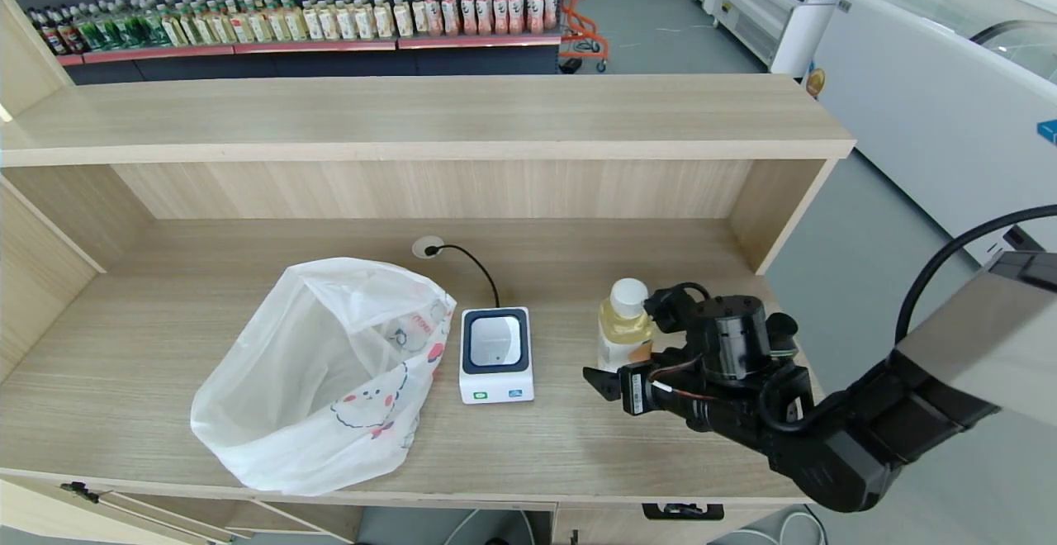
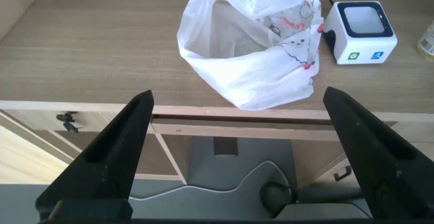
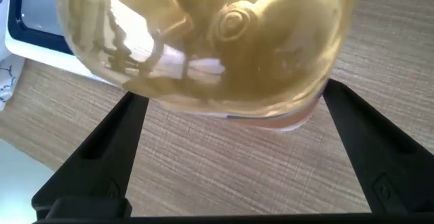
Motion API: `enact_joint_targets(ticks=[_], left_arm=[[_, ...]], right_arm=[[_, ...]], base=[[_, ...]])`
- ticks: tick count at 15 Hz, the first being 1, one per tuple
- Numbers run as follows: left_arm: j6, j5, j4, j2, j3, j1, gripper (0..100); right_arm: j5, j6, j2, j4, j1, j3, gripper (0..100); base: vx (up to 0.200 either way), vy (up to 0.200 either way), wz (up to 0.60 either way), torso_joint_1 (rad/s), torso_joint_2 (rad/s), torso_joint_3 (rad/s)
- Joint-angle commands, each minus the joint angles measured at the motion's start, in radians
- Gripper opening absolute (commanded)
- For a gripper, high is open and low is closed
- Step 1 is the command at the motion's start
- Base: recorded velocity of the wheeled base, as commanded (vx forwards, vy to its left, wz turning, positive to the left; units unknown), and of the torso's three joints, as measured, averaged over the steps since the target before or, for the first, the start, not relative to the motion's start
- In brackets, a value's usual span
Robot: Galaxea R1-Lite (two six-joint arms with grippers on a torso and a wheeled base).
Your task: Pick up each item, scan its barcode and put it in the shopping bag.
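A clear bottle [image 1: 625, 326] of pale yellow drink with a white cap stands upright on the wooden counter [image 1: 165, 347], right of the white barcode scanner [image 1: 495, 353]. My right gripper [image 1: 626, 357] is open at the bottle's lower half, one finger on each side; up close the bottle [image 3: 203, 41] sits between the spread fingers [image 3: 102, 156]. The white shopping bag [image 1: 330, 372] lies open-mouthed left of the scanner. My left gripper [image 2: 237, 149] is open and holds nothing, hanging in front of and above the counter's front edge, facing the bag [image 2: 251, 47].
A black cable [image 1: 475, 264] runs from the scanner to a hole in the counter. A raised back wall and shelf [image 1: 413, 116] border the counter behind, with side panels left and right. The scanner [image 2: 359, 30] sits right of the bag.
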Motion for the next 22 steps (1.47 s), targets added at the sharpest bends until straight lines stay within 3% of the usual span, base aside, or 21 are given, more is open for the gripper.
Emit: enact_joint_targets(ticks=[1, 5, 22], left_arm=[[0.000, 0.000, -0.002, 0.000, 0.000, 0.000, 100], [0.000, 0.000, 0.000, 0.000, 0.000, 0.000, 100], [0.000, 0.000, -0.002, 0.000, 0.000, 0.000, 100]], right_arm=[[-0.001, 0.000, 0.033, -0.003, 0.008, -0.022, 100], [-0.072, -0.006, 0.056, -0.032, 0.002, -0.082, 100], [-0.047, -0.054, 0.107, -0.139, 0.002, -0.132, 100]], base=[[0.000, 0.000, 0.00, 0.000, 0.00, 0.000], [0.000, 0.000, 0.00, 0.000, 0.00, 0.000], [0.000, 0.000, 0.00, 0.000, 0.00, 0.000]])
